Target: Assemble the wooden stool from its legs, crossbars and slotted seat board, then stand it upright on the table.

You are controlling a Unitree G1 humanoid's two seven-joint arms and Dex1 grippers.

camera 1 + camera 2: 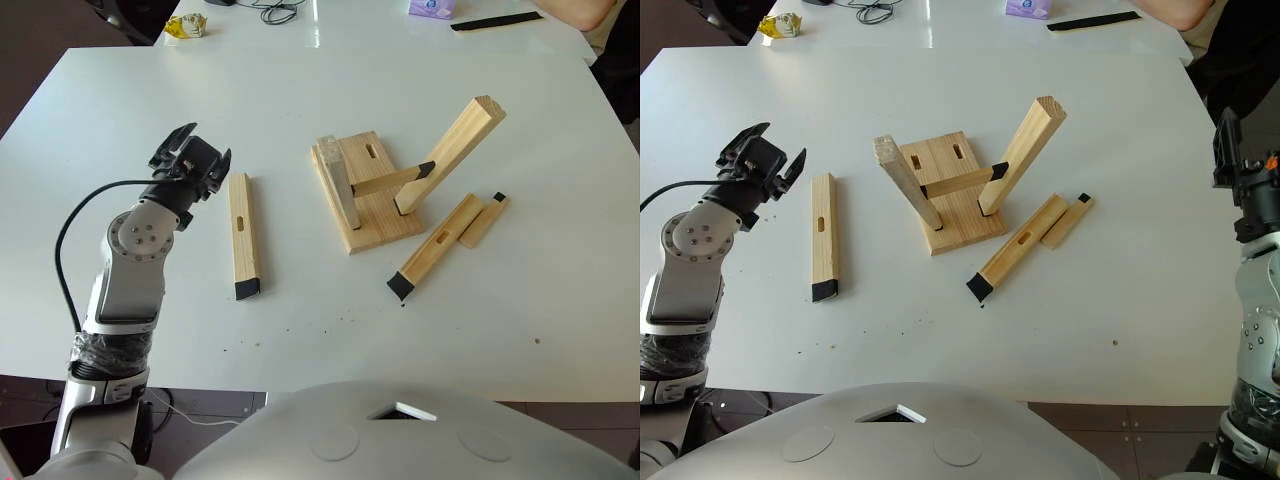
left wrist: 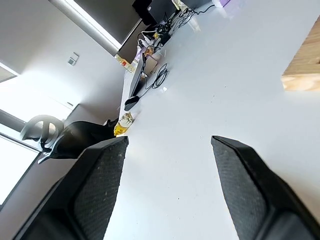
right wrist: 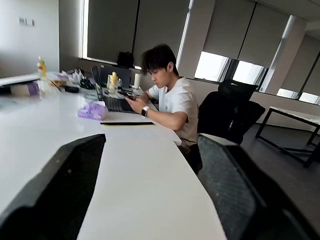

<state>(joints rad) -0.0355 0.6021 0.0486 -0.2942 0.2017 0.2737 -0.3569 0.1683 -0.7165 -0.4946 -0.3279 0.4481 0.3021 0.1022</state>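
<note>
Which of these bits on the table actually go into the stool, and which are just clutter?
For the stool:
seat board
left fitted leg
right fitted leg
fitted crossbar
left loose leg
right loose leg
short crossbar

Just lying about:
yellow wrapper
purple packet
black strip
cables

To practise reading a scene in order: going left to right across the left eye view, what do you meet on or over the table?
left gripper → lone leg → seat board → second loose leg → short crossbar
</note>
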